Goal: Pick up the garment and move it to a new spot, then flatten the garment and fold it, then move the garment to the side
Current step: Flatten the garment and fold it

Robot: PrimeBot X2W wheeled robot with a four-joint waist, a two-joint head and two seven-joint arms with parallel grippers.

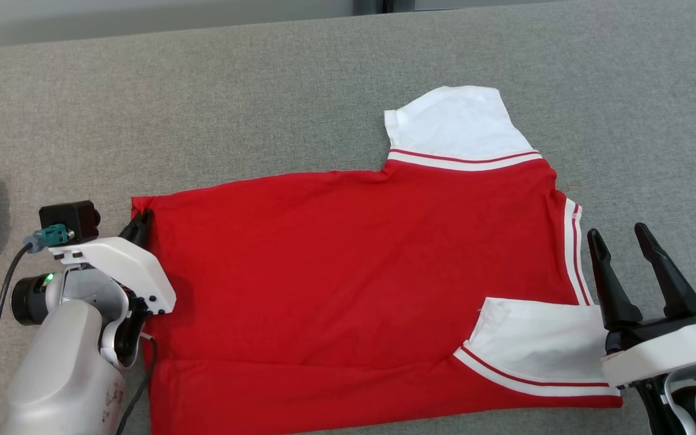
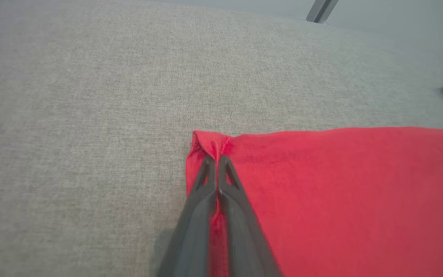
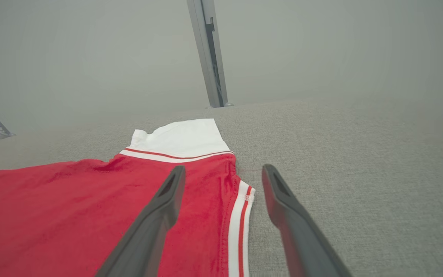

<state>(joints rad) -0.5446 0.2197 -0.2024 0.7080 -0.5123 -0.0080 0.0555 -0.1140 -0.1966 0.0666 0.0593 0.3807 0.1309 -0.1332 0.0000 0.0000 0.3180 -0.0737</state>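
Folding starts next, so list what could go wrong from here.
1. The left gripper pinches just a small bunched corner of the red fabric shirt with white sleeves; a pull might slip it free.
2. The right gripper stands open at the striped edge, holding nothing; a one-sided lift would likely drag and crumple the cloth.
3. The near white sleeve lies doubled over the body and could get folded in crooked.

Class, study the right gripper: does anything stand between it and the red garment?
Nothing visible does. The open right gripper sits at the striped edge of the garment, with bare grey table beside it.
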